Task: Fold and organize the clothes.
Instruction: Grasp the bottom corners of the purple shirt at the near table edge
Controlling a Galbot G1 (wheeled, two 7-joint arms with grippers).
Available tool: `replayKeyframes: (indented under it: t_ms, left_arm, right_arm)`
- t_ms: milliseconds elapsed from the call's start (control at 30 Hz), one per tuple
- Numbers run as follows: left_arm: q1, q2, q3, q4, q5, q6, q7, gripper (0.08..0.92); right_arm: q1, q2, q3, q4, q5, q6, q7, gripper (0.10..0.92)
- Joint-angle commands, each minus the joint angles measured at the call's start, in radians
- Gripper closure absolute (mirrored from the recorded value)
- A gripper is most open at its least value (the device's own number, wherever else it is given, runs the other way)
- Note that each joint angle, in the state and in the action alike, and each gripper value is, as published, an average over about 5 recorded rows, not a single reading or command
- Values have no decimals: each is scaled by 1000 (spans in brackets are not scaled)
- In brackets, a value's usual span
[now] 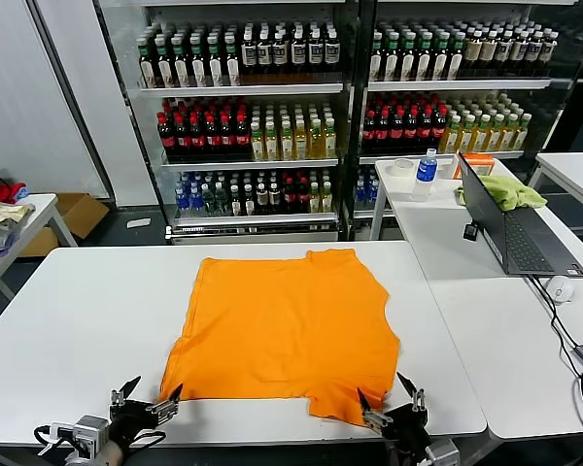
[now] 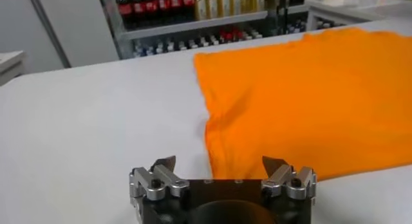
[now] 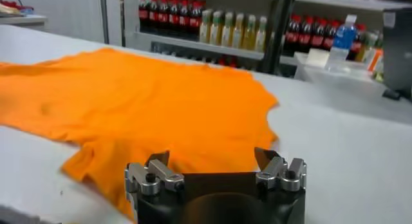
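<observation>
The clothes, one bright orange T-shirt point(image 1: 287, 325), lie spread flat on the white table point(image 1: 78, 320), plain side up, no lettering showing. At the table's near edge my left gripper point(image 1: 146, 396) stands open just in front of the shirt's near left corner point(image 2: 219, 151), nothing between its fingers. My right gripper point(image 1: 392, 397) is open too, at the near right corner by the sleeve point(image 3: 87, 167). In the left wrist view the left gripper point(image 2: 220, 162) faces the shirt's edge; in the right wrist view the right gripper point(image 3: 211, 156) hovers over the orange fabric point(image 3: 141, 96).
A second white table point(image 1: 486, 291) on the right carries a laptop point(image 1: 510, 233), a mouse point(image 1: 561, 287), cables, a water bottle point(image 1: 426, 173) and a yellow-green cloth point(image 1: 510, 192). Drink shelves point(image 1: 301, 107) stand behind. A pile of cream and red garments point(image 1: 0, 209) lies far left.
</observation>
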Motion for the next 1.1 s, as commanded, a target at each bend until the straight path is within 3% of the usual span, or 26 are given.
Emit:
replayKeyframes:
  t_ms: [33, 200, 533, 1000, 1100]
  left_arm:
    - [-6, -20, 10, 20, -43, -11, -48, 177]
    - [-12, -27, 27, 27, -36, 6, -69, 177]
    - [-10, -35, 45, 30, -39, 13, -89, 212]
    - [-13, -42, 55, 16, -45, -22, -55, 614]
    - [-6, -25, 44, -18, -66, -27, -49, 701]
  right_arm:
    - [-13, -4, -16, -10, 17, 4, 8, 203]
    - [-18, 4, -23, -5, 26, -8, 29, 224]
    - [-29, 8, -39, -2, 55, -24, 54, 501]
    - [-12, -5, -16, 14, 101, -10, 33, 880]
    - [-17, -32, 25, 50, 149, 2, -3, 912]
